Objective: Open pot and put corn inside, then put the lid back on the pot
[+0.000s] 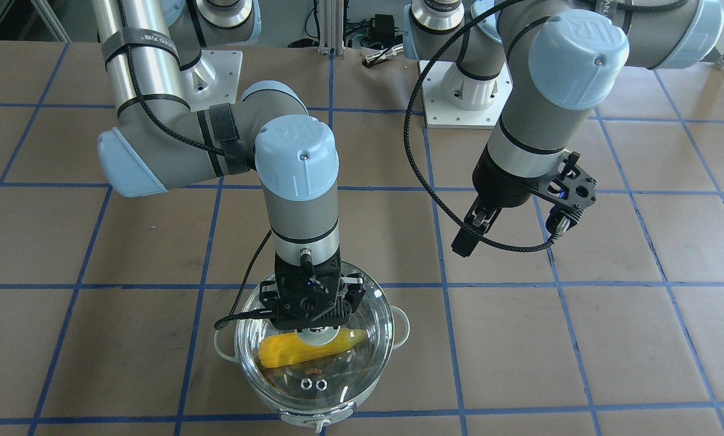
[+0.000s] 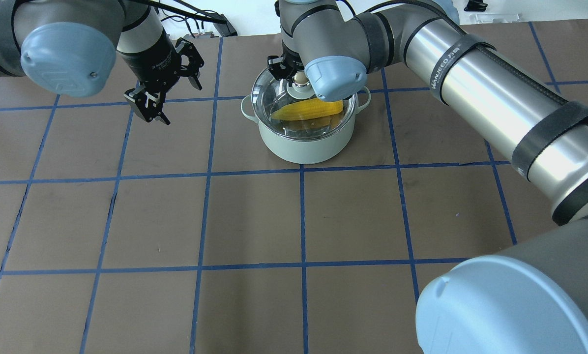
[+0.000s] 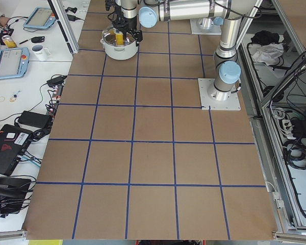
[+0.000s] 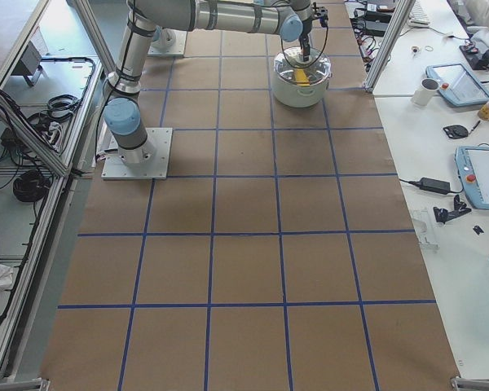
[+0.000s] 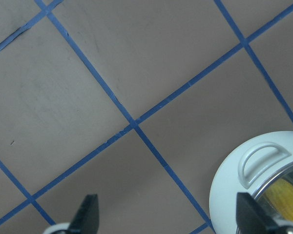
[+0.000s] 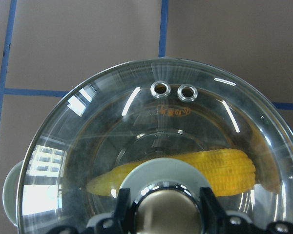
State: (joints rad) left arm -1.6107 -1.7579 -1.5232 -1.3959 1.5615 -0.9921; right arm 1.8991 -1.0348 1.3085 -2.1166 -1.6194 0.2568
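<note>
- one corn [image 1: 289,351] lies inside the pot [image 2: 299,147] on the surface [image 1: 519,351], under the lid [image 1: 338,375], which looks seated on it.
- right claw [image 1: 315,324] pinches the lid by its knob [image 2: 300,78], likely to set it centred.
- left claw [image 2: 149,109], wide and empty, hangs well aside, blocking nothing.

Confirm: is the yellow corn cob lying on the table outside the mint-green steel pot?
No, the yellow corn cob lies inside the pale mint-green pot, visible through the clear glass domed lid sitting over it.
</note>
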